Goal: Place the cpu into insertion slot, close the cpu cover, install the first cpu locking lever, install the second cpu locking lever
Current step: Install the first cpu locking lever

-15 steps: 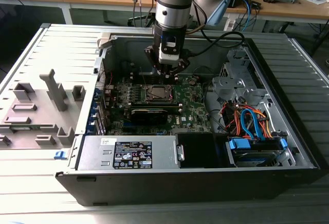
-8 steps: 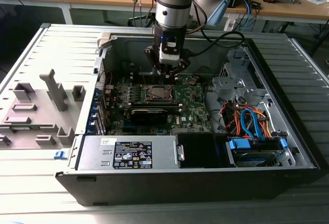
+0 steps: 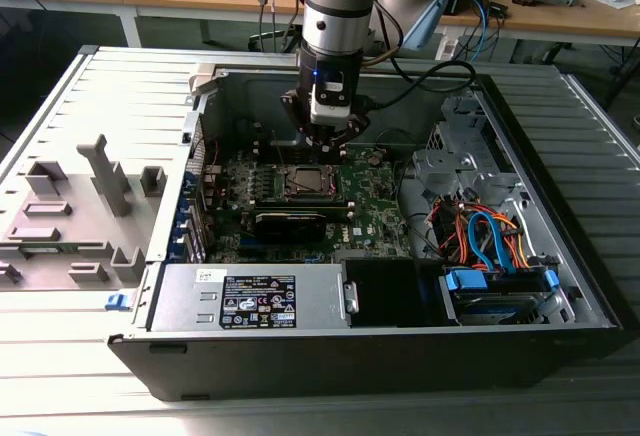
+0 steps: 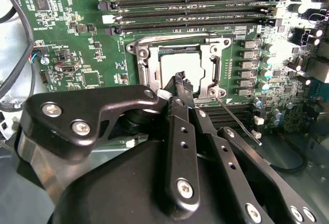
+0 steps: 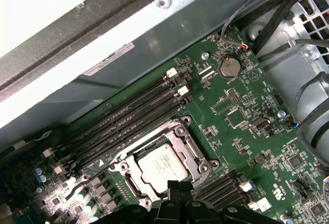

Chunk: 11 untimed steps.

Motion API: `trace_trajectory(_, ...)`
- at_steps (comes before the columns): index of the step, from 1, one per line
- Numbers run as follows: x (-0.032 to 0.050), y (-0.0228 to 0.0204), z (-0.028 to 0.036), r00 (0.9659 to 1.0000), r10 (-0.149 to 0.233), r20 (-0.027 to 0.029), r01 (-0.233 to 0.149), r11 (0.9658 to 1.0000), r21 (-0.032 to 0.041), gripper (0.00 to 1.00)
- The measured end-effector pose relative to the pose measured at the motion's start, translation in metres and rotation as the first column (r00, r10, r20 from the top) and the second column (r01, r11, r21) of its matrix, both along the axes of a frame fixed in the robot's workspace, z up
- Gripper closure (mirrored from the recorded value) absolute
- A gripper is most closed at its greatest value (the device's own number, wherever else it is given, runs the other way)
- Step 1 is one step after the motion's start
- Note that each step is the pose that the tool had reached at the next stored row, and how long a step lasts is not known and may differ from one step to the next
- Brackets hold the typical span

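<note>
Silver cover (image 3: 288, 182) lies shut mid-board in the open case (image 3: 560, 336), exterior view; gripper (image 3: 323, 151) hangs close over its far side. Second wrist view: cpu (image 4: 180, 62) shows through the cover's window; fingers (image 4: 178, 81) together, clamping nothing, tips at the cover's rim; wire lever (image 4: 237, 117) juts loose beside them. First wrist view: slot (image 5: 132, 179) holds the cpu, cover down. Judged: first lever step in hand; it calls for catching that thin wire.

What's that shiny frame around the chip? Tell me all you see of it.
The cpu cover is a thin silver metal plate, square, with a square window showing the pale cpu. It lies flat and closed on the green motherboard, beside the memory slots. The tool has its tip at one edge; contact is unclear.
</note>
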State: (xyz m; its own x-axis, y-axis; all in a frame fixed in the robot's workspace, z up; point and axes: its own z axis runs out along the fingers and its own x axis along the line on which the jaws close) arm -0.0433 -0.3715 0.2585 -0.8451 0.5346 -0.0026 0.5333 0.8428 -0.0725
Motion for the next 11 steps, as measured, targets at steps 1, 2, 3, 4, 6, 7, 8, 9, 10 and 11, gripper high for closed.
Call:
trace_trajectory(1,0.0,0.0,0.0,1.0,0.002,0.0,-0.002,1.0,0.0,0.89)
trace_trajectory(2,0.0,0.0,0.0,1.0,0.003,0.0,-0.003,1.0,0.0,0.89)
trace_trajectory(3,0.0,0.0,0.0,1.0,0.004,0.0,-0.004,1.0,0.0,0.89)
trace_trajectory(4,0.0,0.0,0.0,1.0,0.005,0.0,-0.005,1.0,0.0,0.89)
trace_trajectory(6,0.0,0.0,0.0,1.0,0.008,0.0,-0.008,1.0,0.0,0.89)
trace_trajectory(7,0.0,0.0,0.0,1.0,0.01,0.0,-0.01,1.0,0.0,0.89)
trace_trajectory(8,0.0,0.0,0.0,0.9999,0.012,0.0,-0.012,0.9999,0.0,0.89)
trace_trajectory(9,0.0,0.0,0.0,0.9999,0.013,0.0,-0.013,0.9999,0.0,0.89)
trace_trajectory(10,0.0,0.0,0.0,0.9999,0.014,0.0,-0.014,0.9999,0.0,0.89)
trace_trajectory(11,0.0,0.0,0.0,0.9999,0.016,0.0,-0.016,0.9999,0.0,0.89)
